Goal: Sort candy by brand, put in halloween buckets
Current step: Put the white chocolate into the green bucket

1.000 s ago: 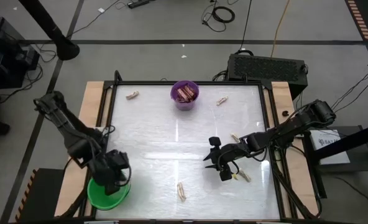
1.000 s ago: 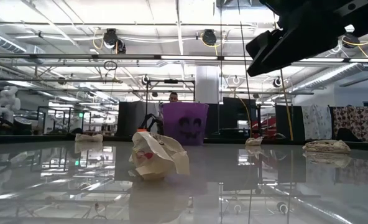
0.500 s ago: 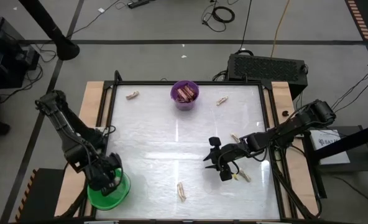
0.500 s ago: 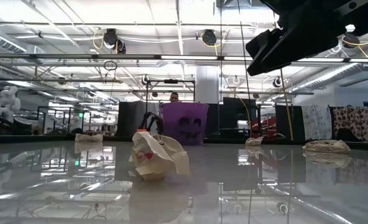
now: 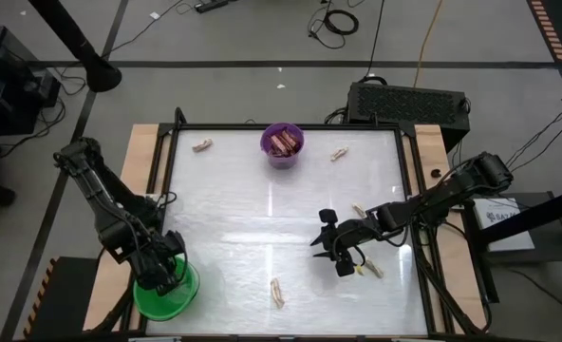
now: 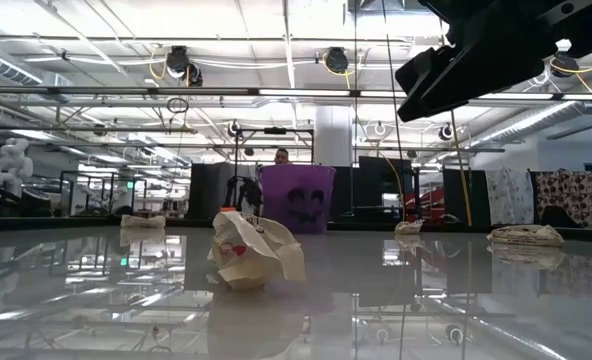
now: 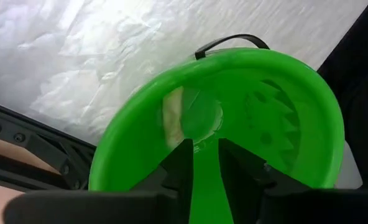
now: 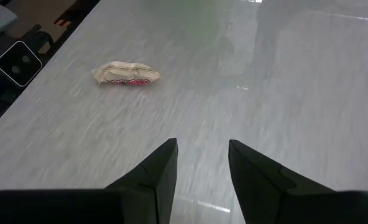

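Candy [image 7: 173, 116], pale, inside green bucket [image 5: 163, 296] at near left, under slightly parted left gripper [image 7: 202, 163]; right gripper [image 8: 201, 163] parted, empty, mid-table.

left hand [image 7: 201, 163] slightly parted, right hand [image 8: 202, 163] open — both raised

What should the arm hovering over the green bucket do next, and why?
Probably lift clear of the green bucket. The left end effector hangs over it with fingers slightly apart and nothing between them, so its pale candy seems dropped inside.
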Controlling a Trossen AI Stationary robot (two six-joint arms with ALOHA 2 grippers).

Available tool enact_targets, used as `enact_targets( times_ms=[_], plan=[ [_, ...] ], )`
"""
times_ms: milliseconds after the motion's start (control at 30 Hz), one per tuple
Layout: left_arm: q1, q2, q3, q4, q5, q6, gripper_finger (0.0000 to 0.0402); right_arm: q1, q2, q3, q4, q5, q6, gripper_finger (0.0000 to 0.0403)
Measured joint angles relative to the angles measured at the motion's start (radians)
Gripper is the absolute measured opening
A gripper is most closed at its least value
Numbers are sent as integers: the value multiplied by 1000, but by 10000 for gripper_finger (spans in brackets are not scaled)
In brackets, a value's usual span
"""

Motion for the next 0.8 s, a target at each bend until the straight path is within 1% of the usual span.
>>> enact_targets(
  times_ms=[100, 167, 233, 367, 500, 567, 667, 800],
  plan=[
    [0, 0, 0, 8, 5, 0, 96, 0, 0, 0, 0, 0, -1, 137],
    [0, -2, 0, 32, 29, 3, 98, 0, 0, 0, 0, 0, -1, 137],
    [0, -8, 7, 43, 29, 13, 99, 0, 0, 0, 0, 0, -1, 137],
    [10, -12, 44, 55, -47, 68, 100, 0, 0, 0, 0, 0, -3, 137],
    [59, -11, 52, 85, -112, 134, 100, 0, 0, 0, 0, 0, -3, 137],
    [102, -6, 52, 113, -143, 202, 100, 0, 0, 0, 1, 0, -3, 137],
    [176, 22, 52, 202, -163, 393, 100, 0, 0, 0, 2, 0, -3, 137],
    [264, 99, 52, 331, -179, 633, 100, 0, 0, 0, 2, 4, -4, 137]
  ],
)
